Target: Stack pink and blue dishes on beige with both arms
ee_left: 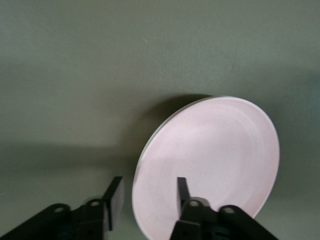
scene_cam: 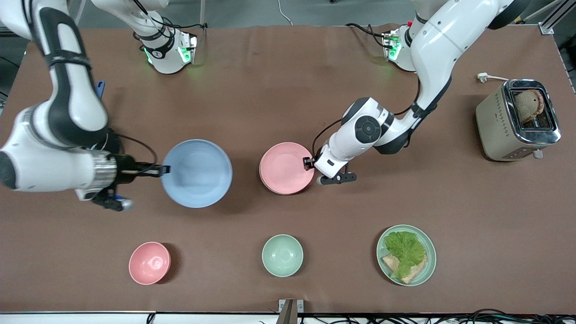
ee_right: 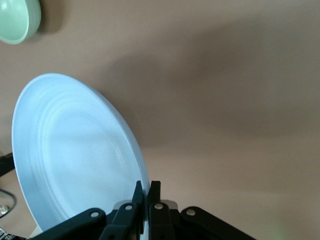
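My right gripper (scene_cam: pixel 165 170) (ee_right: pixel 148 186) is shut on the rim of the light blue plate (scene_cam: pixel 197 173) (ee_right: pixel 75 155). It holds the plate tilted in the air over the table, toward the right arm's end from the pink plate. The pale pink plate (scene_cam: pixel 286 168) (ee_left: pixel 215 165) lies at the table's middle. My left gripper (scene_cam: pixel 308 162) (ee_left: pixel 148 192) is open, its fingers straddling the pink plate's rim. No beige plate shows on its own. A thin pale edge runs under the pink plate's rim; I cannot tell what it is.
Nearer the front camera stand a small pink bowl (scene_cam: pixel 149 263), a pale green bowl (scene_cam: pixel 282 255) (ee_right: pixel 15 20) and a green plate with lettuce and bread (scene_cam: pixel 406 255). A toaster (scene_cam: pixel 517 119) holding bread sits at the left arm's end.
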Tool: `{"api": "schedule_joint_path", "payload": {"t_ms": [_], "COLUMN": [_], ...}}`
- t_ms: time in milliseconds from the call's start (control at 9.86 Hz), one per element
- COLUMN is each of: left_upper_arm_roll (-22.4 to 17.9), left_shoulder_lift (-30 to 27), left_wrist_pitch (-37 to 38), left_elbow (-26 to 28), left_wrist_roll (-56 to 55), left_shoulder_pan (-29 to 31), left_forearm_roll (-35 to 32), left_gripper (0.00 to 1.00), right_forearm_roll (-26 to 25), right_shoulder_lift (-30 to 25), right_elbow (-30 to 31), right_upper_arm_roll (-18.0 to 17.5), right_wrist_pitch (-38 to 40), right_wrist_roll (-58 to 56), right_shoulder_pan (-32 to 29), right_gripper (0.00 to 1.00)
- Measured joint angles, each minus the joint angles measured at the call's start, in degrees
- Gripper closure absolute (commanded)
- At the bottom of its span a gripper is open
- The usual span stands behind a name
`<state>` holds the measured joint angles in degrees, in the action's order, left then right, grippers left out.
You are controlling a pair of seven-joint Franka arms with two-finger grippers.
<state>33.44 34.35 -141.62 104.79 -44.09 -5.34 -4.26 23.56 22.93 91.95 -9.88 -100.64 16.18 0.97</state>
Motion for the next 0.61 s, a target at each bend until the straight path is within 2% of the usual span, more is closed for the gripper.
{"api": "schedule_joint_path", "payload": {"t_ms": [101,304,406,609], "left_upper_arm_roll": [-2.3,-9.7,-13.7,-20.5], "left_shoulder_lift": [-4.4,-14.5,-18.8,-24.6], "left_wrist_pitch": [5.1,16.2,19.6,22.4], "left_elbow": [0.1,0.4,0.5,0.6], "left_wrist_roll": [3.6,14.7,21.5,31.7], "left_shoulder_pan": [0.4,1.3,1.7,2.0], "left_forearm_roll": [-0.2,-0.2,-0.2,-0.1], "left_gripper": [0.0,0.0,0.0,0.0], "right_forearm_roll": [0.0,-0.1,-0.1,-0.1], "right_shoulder_lift": [-0.7,-1.0,-1.0,-0.1], "right_elbow": [4.1,10.9,13.8,19.2], "right_upper_arm_roll": [-4.4,-13.8,-16.3,-17.2], "right_wrist_pitch": [-5.8,-19.8,-25.4,-35.6], "right_wrist_roll": [3.2,9.5,10.6,10.9], "right_shoulder_pan": [0.0,0.8,2.1,5.8], "right_gripper": [0.99,0.99,0.98,0.98]}}
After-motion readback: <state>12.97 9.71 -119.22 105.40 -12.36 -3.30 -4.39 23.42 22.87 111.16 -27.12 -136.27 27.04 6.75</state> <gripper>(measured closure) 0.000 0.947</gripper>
